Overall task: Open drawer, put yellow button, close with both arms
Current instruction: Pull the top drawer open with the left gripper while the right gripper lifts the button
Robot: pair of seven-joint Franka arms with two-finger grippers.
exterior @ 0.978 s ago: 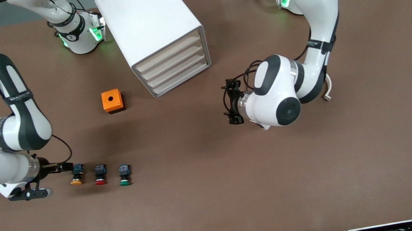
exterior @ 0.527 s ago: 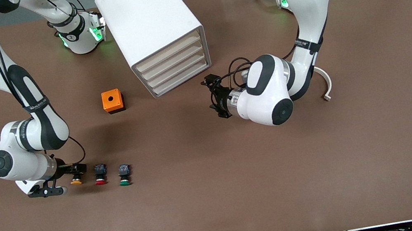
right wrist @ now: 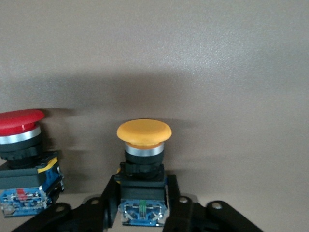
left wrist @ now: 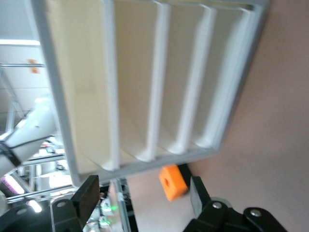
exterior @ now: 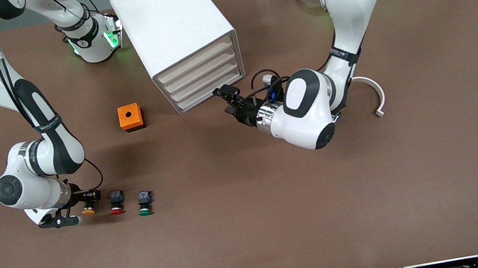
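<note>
The yellow button [exterior: 88,209] stands on the table at the right arm's end, cap toward the front camera. My right gripper [exterior: 87,198] is low over it. In the right wrist view its fingers [right wrist: 104,203] press both sides of the button's black body [right wrist: 143,169]. The white cabinet [exterior: 166,20] stands mid-table with all four drawers shut. The top drawer [exterior: 195,60] also shows in the left wrist view [left wrist: 79,82]. My left gripper [exterior: 227,98] is open and empty, just in front of the lowest drawers' corner, and also shows in the left wrist view [left wrist: 145,192].
A red button [exterior: 116,202] and a green button [exterior: 144,203] stand in a row beside the yellow one. An orange box [exterior: 131,117] with a round hole sits between the buttons and the cabinet. A white curved piece [exterior: 377,95] lies beside the left arm.
My left gripper has swung toward the cabinet and now sits at the drawer fronts. My right gripper has come down over the yellow button, and its fingers now flank the body.
</note>
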